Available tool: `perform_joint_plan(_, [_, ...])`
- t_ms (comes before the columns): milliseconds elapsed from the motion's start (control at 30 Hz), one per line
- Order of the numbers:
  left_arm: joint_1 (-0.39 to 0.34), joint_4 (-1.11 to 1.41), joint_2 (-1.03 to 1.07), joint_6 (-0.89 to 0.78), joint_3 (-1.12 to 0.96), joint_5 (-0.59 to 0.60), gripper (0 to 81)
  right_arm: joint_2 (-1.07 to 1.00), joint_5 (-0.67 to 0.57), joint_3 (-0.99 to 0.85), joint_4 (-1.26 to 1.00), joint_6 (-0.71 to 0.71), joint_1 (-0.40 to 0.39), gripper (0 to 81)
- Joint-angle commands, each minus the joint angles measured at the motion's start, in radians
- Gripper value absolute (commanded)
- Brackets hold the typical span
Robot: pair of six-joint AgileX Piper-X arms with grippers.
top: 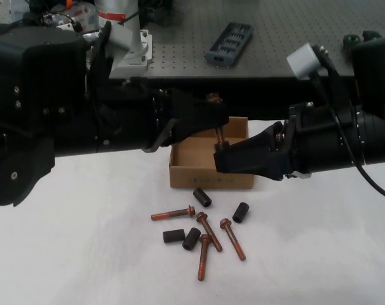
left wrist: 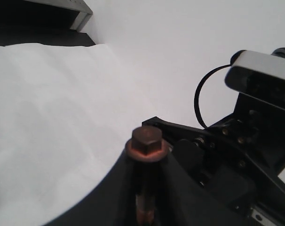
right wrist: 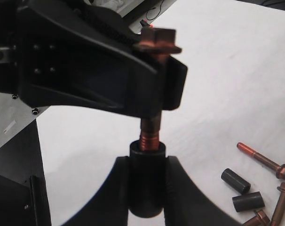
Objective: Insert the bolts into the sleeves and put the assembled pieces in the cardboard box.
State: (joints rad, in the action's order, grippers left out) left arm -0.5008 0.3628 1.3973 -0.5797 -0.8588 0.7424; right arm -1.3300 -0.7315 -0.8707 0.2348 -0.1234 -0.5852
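Where the left arm hangs over the white worktop, its black end effector is shut tight on a long copper-coloured metal bolt. The bolt stands upright, with its six-sided head on top and its thread end pointing down. Under it sits a small brown cardboard box with its top open. On the worktop in front of the box lie four loose bolts of the same copper colour, all flat on their sides. Mixed in with them are four loose sleeves, which are short black tubes. To the right, the other arm's black end effector has its two fingers closed on one more short black tube sleeve and holds it upright over the box. The held bolt's thread end sits right at the top hole of this sleeve and is just going in.
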Motion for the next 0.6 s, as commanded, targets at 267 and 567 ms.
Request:
perform_joint_plan(267, [0.007, 0.008, -0.002, -0.105, -0.005, 0.120, 46.0, 0.000, -0.022, -0.003, -0.009, 0.004, 0.004, 1.5])
perform_joint_plan(567, [0.013, 0.140, -0.005, -0.145, -0.005, 0.181, 45.6, 0.000, -0.039, -0.003, -0.009, 0.004, 0.004, 1.5])
